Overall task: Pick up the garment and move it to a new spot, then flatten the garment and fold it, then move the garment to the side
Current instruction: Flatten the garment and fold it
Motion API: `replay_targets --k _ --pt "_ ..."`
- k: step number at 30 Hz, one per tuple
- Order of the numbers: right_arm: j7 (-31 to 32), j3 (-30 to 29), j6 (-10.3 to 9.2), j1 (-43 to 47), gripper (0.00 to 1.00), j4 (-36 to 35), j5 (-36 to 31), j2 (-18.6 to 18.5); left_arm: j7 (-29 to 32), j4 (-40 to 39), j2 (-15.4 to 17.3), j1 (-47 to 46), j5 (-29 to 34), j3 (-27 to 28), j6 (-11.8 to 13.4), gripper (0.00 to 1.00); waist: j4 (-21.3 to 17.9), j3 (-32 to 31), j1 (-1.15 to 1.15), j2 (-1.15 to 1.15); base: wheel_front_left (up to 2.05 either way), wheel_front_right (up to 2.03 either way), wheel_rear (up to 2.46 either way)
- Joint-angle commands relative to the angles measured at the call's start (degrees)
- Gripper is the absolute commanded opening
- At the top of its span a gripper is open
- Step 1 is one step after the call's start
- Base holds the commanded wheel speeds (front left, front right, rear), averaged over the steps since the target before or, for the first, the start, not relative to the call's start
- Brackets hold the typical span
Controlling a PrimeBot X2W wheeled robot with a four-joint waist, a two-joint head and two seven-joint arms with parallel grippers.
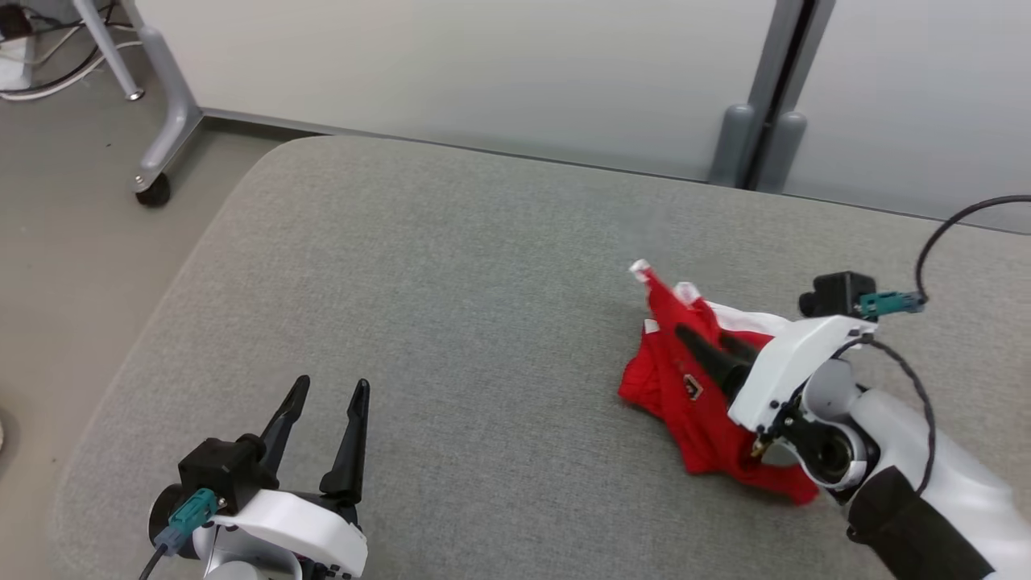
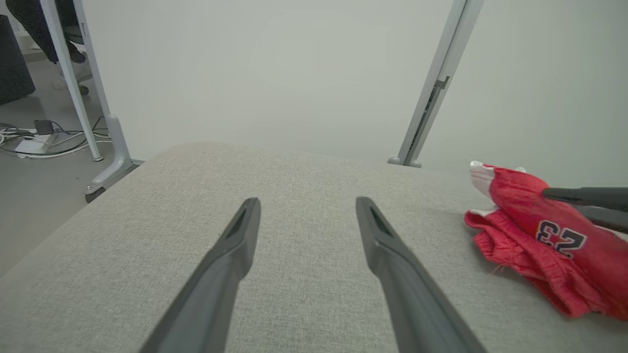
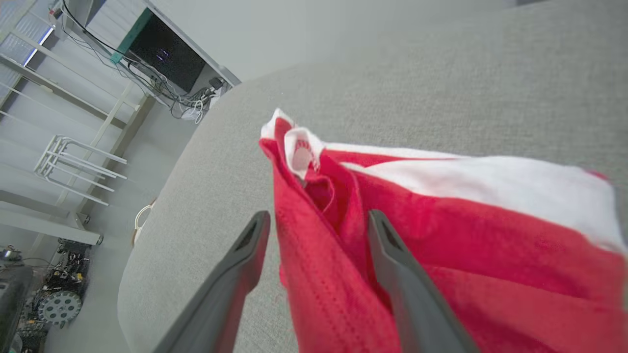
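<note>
The garment [image 1: 685, 403] is a crumpled red piece with white trim and a "23" badge, lying at the right of the grey padded surface [image 1: 483, 266]. One fold stands up in a peak. My right gripper [image 1: 702, 334] lies over it, open, and in the right wrist view the raised red fold [image 3: 314, 255] stands between its spread fingers [image 3: 318, 215]. My left gripper [image 1: 332, 383] is open and empty near the front left, well apart from the cloth. In the left wrist view [image 2: 307, 201] the garment [image 2: 539, 245] shows at the far right with the other arm's dark fingers [image 2: 584, 196] on it.
The padded surface has a rounded corner at the back left [image 1: 274, 153], with bare floor beyond its left edge. A table leg on a caster [image 1: 153, 189] and cables [image 1: 48, 80] are on the floor at the upper left. A pale wall with a grey post [image 1: 757, 137] runs behind.
</note>
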Motion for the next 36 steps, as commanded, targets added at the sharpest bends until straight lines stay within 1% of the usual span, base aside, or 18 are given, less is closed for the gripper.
replay_targets --k 1,4,7,9,11,12,13,16,17,19,20,23,26,29,31,32,34,36 --pt "-1.77 -0.58 0.04 -0.31 1.0 -1.64 -0.32 -1.31 -0.18 -0.16 0.14 -0.22 0.05 0.16 0.0 1.0 -1.21 -0.82 0.0 0.0 0.0 0.0 0.0" --pt "-4.87 -2.56 0.03 0.95 1.0 -5.68 1.03 -3.45 -0.22 -0.77 0.23 0.37 0.16 0.56 0.58 1.0 -2.73 -1.75 0.0 0.0 0.0 0.0 0.0" --pt "-8.07 -4.99 0.03 2.39 1.0 -8.81 1.37 -7.36 -0.25 -1.49 0.32 0.99 0.23 0.95 1.08 1.0 -4.0 -2.53 0.0 0.0 0.0 0.0 0.0" --pt "-10.57 -6.98 0.03 3.42 1.0 -9.57 1.36 -9.49 -0.27 -1.98 0.34 1.44 0.32 1.05 1.17 1.0 -4.46 -2.81 0.0 0.0 0.0 0.0 0.0" --pt "-12.38 -8.28 0.03 4.69 1.0 -8.12 -0.1 -11.4 -0.28 -2.43 0.45 1.89 0.4 1.13 1.41 1.0 -4.69 -2.94 0.0 0.0 0.0 0.0 0.0" --pt "-12.79 -8.26 0.03 5.09 1.0 -6.81 -1.37 -11.98 -0.29 -2.65 0.48 1.94 0.45 1.12 1.46 1.0 -4.71 -2.93 0.0 0.0 0.0 0.0 0.0" --pt "-12.9 -8.21 0.03 5.36 1.0 -5.74 -2.02 -11.74 -0.29 -2.8 0.46 1.88 0.48 1.07 1.41 1.0 -4.68 -2.86 0.0 0.0 0.0 0.0 0.0" --pt "-11.62 -7.63 0.04 5.68 1.0 -2.74 -3.28 -10.09 -0.26 -2.82 0.55 1.64 0.51 0.84 1.15 1.0 -4.15 -2.42 0.0 0.0 0.0 0.0 0.0" --pt "-10.57 -7.23 0.03 5.74 0.0 -0.78 -3.66 -8.85 -0.16 -2.78 0.53 1.15 0.55 0.69 1.05 1.0 -3.48 -2.03 0.0 0.0 0.0 0.0 0.0" --pt "-9.47 -6.45 0.03 5.63 0.0 0.84 -4.05 -7.27 -0.08 -2.73 0.47 0.91 0.56 0.53 1.08 1.0 -2.71 -1.78 0.0 0.0 0.0 0.0 0.0" --pt "-9.47 -6.45 0.03 5.63 0.0 0.84 -4.05 -7.27 -0.08 -2.73 0.47 0.91 0.56 0.53 1.08 1.0 -2.71 -1.78 0.0 0.0 0.0 0.0 0.0" --pt "-7.05 -5.44 0.04 6.15 0.0 2.22 -3.18 -4.88 0.04 -2.32 0.66 0.95 0.43 0.56 1.29 1.0 -1.56 -1.69 0.0 0.0 0.0 0.0 0.0" --pt "-4.33 -3.89 0.03 7.14 0.0 1.59 -1.95 -3.46 0.08 -2.07 0.75 1.02 0.24 0.48 1.18 1.0 -0.44 -1.83 0.0 0.0 0.0 0.0 0.0" --pt "-2.7 -2.67 0.04 8.24 0.0 -0.63 -0.34 -2.18 0.11 -1.92 0.78 1.16 0.1 0.43 1.18 1.0 0.28 -2.19 0.0 0.0 0.0 0.0 0.0" --pt "-1.36 -1.81 0.04 9.37 0.0 -3.66 1.51 -0.64 0.1 -1.78 0.92 1.57 -0.05 0.41 1.26 1.0 0.43 -2.51 0.0 0.0 0.0 0.0 0.0" --pt "-0.97 -1.44 0.04 9.73 0.0 -5.02 2.11 -0.45 0.09 -1.71 0.96 1.8 -0.09 0.38 1.34 1.0 0.43 -2.64 0.0 0.0 0.0 0.0 0.0" --pt "-0.34 -0.23 0.03 10.5 0.0 -7.45 2.69 -0.13 0.1 -1.59 0.89 2.19 -0.31 0.29 1.44 1.0 0.31 -2.93 0.0 0.0 0.0 0.0 0.0" --pt "0.39 1.59 0.04 11.29 0.0 -9.85 2.88 1.02 0.14 -1.55 0.82 2.43 -0.4 0.23 1.52 1.0 0.11 -3.18 0.0 0.0 0.0 0.0 0.0"
